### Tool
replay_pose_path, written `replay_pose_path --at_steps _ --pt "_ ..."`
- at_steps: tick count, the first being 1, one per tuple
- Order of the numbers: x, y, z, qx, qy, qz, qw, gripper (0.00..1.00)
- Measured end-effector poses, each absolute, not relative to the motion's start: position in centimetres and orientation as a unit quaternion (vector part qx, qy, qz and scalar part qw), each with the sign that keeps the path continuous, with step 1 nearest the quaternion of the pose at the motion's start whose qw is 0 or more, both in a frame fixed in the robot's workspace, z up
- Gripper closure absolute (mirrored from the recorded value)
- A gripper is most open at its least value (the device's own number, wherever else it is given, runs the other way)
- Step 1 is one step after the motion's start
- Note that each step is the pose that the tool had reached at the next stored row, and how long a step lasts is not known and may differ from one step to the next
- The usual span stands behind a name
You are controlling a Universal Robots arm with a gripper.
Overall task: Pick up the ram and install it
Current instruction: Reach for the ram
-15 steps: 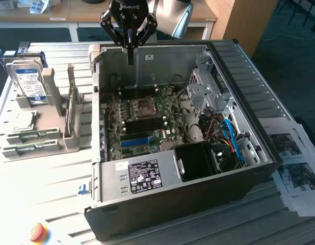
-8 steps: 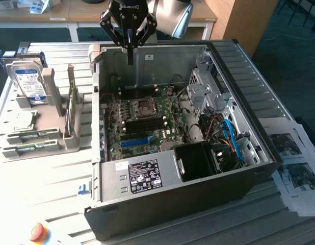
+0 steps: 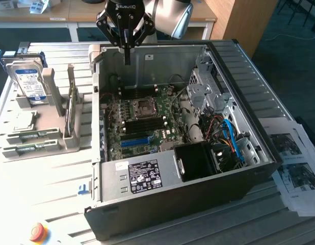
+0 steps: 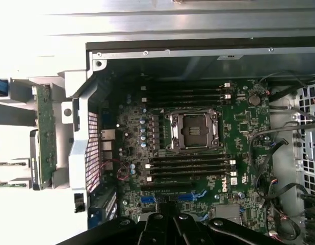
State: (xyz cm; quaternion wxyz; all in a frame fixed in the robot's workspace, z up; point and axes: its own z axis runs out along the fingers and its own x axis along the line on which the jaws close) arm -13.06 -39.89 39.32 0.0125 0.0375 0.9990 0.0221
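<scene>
Gripper (image 3: 126, 55) closed, empty, above the case (image 3: 252, 89) rear wall. Ram (image 3: 69, 109) on edge in the rack (image 3: 54, 104), lower, to the exterior view's left of the gripper. Long axis parallel to the motherboard slots (image 3: 142, 124).

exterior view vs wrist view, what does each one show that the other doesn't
Exterior view: a hard drive, a red button, printed sheets beside the case. Wrist view: the motherboard's white logo, the perforated rear grille. Both: the open case, the empty processor socket, the ram upright in its grey holder, the shut gripper, holding nothing.
</scene>
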Motion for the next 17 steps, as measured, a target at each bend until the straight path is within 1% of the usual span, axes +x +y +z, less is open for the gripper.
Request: replay_pose_path --at_steps 17 --pt "-16.6 -39.9 39.3 0.037 0.999 0.022 0.012 0.90"
